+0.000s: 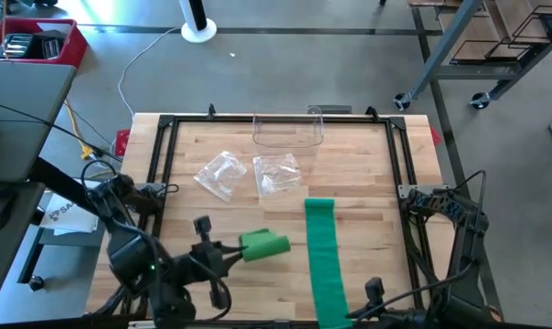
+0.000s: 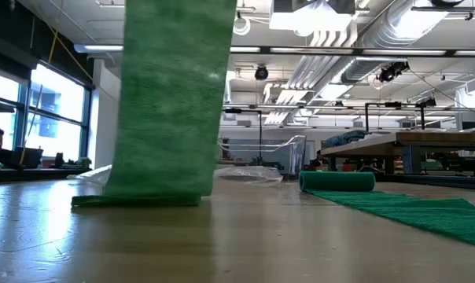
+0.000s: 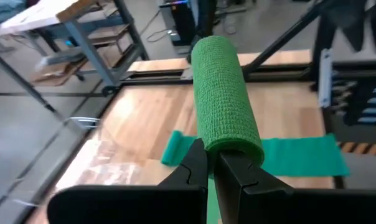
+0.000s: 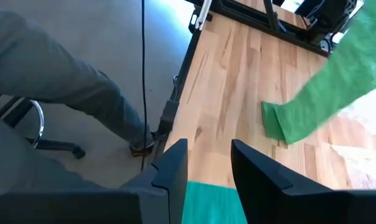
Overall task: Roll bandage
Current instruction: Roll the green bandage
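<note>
The bandage roll [image 3: 226,99] is green, and the left gripper [image 3: 211,163] has its fingers squeezed tight on one end of it. The roll sticks straight out past the finger [image 3: 194,168] tips. From above, the roll [image 1: 263,244] is held up over the wooden table [image 1: 367,174], just left of the long green strip [image 1: 323,260]. The left gripper [image 1: 223,254] reaches in from the roll's left side.

The right gripper [image 4: 208,165] has its fingers partly apart, with the near end of the strip [image 4: 206,202] showing between them. It does not hold that end, which lies on the table below it. From above, this gripper [image 1: 372,294] is to the right of the strip, near the table's front edge.

The strip runs away from the front edge, across the wood. Past its far end lie two clear plastic bags [image 1: 278,175]. A clear box [image 1: 288,132] sits behind them at the back of the table. In the right wrist view, a person's leg [image 4: 63,87] in grey shows on the floor beside the table.
</note>
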{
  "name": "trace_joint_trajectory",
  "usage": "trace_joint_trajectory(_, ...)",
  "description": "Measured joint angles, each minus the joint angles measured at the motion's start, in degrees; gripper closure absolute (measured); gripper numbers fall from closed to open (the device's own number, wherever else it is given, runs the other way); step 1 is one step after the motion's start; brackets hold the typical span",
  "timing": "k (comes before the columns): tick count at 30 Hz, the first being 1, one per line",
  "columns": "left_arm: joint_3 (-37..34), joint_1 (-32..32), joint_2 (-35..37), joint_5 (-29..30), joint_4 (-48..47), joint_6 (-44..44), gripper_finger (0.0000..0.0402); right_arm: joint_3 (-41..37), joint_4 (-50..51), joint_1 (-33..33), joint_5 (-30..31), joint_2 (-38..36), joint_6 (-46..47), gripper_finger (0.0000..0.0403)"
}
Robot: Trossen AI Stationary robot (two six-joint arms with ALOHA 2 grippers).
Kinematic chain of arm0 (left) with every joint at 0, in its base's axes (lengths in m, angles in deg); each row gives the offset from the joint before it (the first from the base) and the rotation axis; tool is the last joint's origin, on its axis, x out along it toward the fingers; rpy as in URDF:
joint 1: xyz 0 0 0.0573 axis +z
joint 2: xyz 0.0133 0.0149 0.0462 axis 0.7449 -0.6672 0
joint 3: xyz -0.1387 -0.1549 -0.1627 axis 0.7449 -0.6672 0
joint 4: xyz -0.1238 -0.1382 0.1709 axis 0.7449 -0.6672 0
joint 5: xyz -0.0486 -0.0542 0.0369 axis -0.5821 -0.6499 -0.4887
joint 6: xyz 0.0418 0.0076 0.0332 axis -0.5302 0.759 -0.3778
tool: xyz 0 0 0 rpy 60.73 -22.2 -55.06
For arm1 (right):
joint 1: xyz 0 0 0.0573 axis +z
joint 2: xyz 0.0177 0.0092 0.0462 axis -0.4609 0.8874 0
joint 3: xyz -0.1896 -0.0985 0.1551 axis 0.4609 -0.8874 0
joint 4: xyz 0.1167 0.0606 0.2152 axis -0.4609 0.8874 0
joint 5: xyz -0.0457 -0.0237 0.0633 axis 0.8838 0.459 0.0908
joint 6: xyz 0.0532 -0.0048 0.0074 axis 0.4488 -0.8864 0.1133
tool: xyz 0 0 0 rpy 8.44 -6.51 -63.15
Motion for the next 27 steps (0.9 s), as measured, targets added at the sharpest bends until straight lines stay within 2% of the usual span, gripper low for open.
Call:
trace_joint_trajectory(3, -0.02, -0.97, -0.74, -0.28, 4.97, -1.1, 0.0401, 0.0, -0.17, -0.57, -1.45, 0.0, -1.05, 0.0288)
trace_joint_trajectory(10, 4.06, -1.56, -0.15, 0.26, 21.02, -16.58, 0.0402, 0.0, -3.55, -2.64, -2.47, 0.0, -8.13, 0.0289)
trace_joint_trajectory(13, 7.11, -1.2, -0.21, 4.69, 22.35, -24.85, 0.0402, 0.0, -6.6, -4.37, -2.43, 0.0, -13.66, 0.0289)
trace_joint_trajectory(16, 8.76, 0.02, 0.81, 11.03, 18.78, -27.85, 0.0402, 0.0, -8.66, -6.78, -4.19, 0.0, -16.79, 0.0289)
trace_joint_trajectory(18, 8.78, 1.49, 2.11, 12.29, 13.17, -26.08, 0.0402, 0.0, -8.7, -8.4, -6.9, 0.0, -17.21, 0.0289)
trace_joint_trajectory(24, 8.76, 6.36, 3.75, 9.32, -18.51, -2.43, 0.0402, 0.0, -7.07, -12.14, -9.56, 2.06, -17.2, 0.0289)
trace_joint_trajectory(25, 7.96, 6.97, 3.77, 8.49, -20.07, 0.81, 0.0401, 0.0, -7.03, -12.67, -9.61, 2.97, -17.21, 0.0288)
trace_joint_trajectory(27, 3.36, 8.14, 5.25, 6.64, -17.21, -2.53, 0.0401, 0.0, -6.6, -13.74, -10.08, 5.03, -17.23, 0.0286)
